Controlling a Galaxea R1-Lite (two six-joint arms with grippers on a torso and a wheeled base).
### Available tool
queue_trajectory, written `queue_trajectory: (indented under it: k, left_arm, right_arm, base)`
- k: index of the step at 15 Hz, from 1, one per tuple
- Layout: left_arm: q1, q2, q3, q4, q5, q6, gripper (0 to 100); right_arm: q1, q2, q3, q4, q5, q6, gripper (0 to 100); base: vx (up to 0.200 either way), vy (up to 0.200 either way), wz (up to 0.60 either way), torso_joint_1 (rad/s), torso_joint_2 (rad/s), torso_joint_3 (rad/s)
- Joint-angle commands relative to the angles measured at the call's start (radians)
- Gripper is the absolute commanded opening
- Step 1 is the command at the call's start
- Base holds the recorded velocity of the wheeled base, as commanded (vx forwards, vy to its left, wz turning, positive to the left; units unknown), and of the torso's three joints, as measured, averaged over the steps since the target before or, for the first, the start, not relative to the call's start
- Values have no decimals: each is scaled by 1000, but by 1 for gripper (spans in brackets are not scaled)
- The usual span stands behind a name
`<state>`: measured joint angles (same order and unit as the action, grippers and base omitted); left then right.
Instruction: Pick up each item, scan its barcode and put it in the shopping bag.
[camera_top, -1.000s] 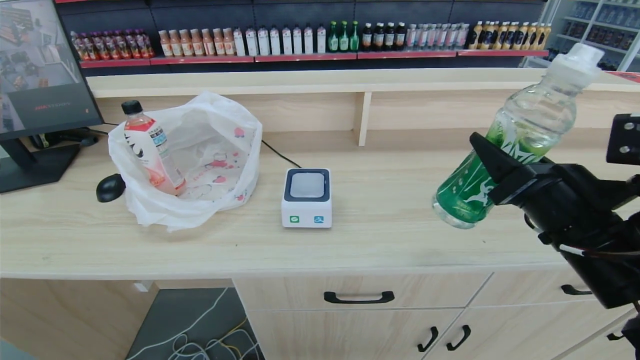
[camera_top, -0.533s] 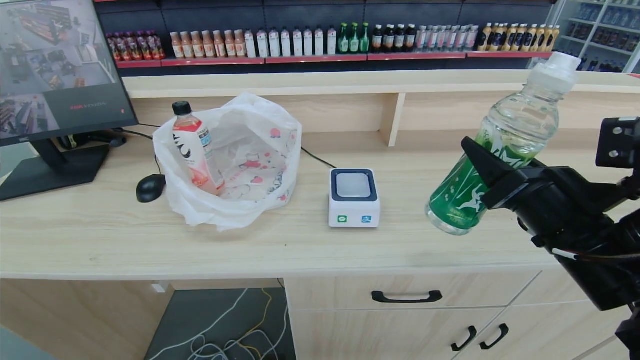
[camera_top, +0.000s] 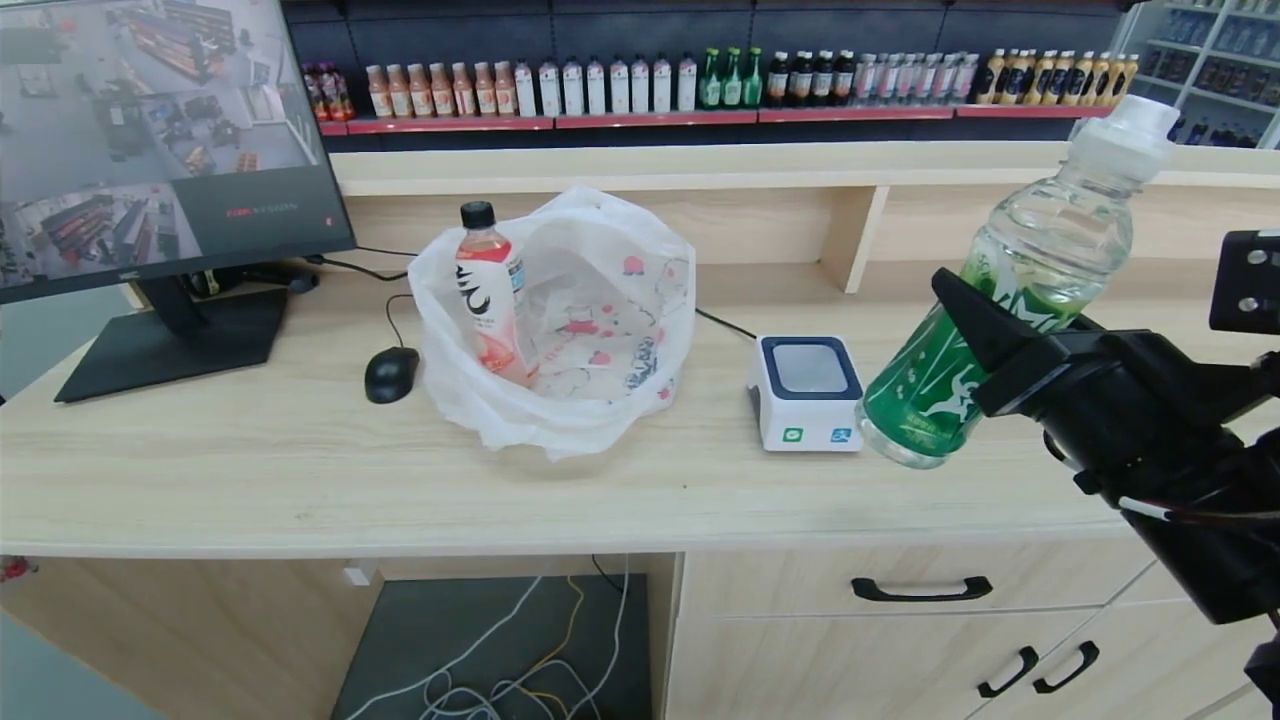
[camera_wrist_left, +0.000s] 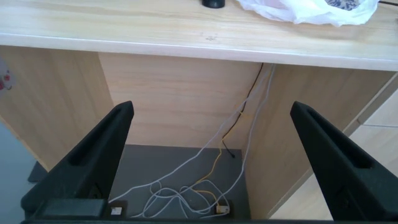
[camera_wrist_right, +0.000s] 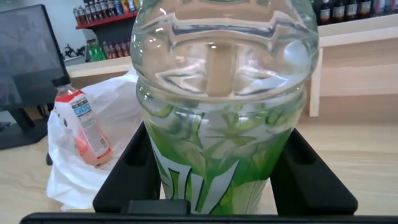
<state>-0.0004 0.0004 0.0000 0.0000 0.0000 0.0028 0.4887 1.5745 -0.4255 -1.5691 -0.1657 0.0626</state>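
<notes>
Green and blue square icons on the scanner (camera_top: 808, 405) front, white lettering on the green bottle (camera_top: 1040, 255) label, red wordmark on the monitor (camera_top: 150, 140), black brush strokes on the pink bottle (camera_top: 488, 290) label

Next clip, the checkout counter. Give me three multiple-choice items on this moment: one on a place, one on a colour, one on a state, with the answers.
1. Where is the black-capped bottle?
A. standing inside the shopping bag
B. lying flat beside it
C. clamped in a gripper

2. What colour is the label of the white-capped bottle in the right gripper?
A. red
B. green
C. blue

3. In what state is the left gripper?
A. shut on a bottle
B. shut on the bag
C. open, holding nothing

Answers:
1 A: the bottle stands in the bag, with its cap rising above the rim.
2 B: a green label wraps the bottle's lower half, and the part above it is clear.
3 C: the gripper's fingers are spread wide apart with nothing between them.
</notes>
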Motion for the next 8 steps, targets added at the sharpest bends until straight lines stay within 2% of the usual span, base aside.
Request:
queue_trajectory:
  k: [1, 5, 8]
  left_arm:
    - [0, 0, 0, 0, 0, 0, 100]
    - [0, 0, 0, 0, 0, 0, 100]
    - [-1, 0, 0, 0, 0, 0, 100]
  right_arm:
    - [5, -21, 11, -2, 0, 0, 0]
    - [7, -33, 22, -2, 25, 14, 0]
    - [45, -8, -7, -2, -9, 186, 0]
  base:
    - [0, 0, 0, 0, 0, 0]
    - [0, 0, 0, 0, 0, 0]
    - [0, 0, 0, 0, 0, 0]
